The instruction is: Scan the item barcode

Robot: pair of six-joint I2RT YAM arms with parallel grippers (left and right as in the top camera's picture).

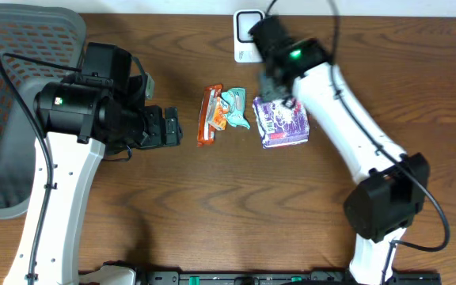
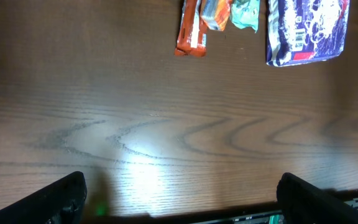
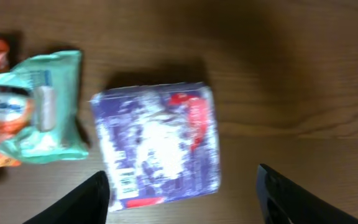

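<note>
A dark wood-grain counter [image 1: 212, 206] carried an orange wrapper [image 1: 210, 116] touching a teal packet [image 1: 236, 109], a purple packet [image 1: 282, 123] just beside them, and a white square device [image 1: 245, 24] at the far edge

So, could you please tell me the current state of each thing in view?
Purple packet, flat on the table, barcode facing up, not gripped.
Teal packet, lying crumpled on the table.
Orange bar, lying flat beside the teal packet.
Left end effector, open, holding nothing.
Right end effector, open, above the purple packet.
</note>
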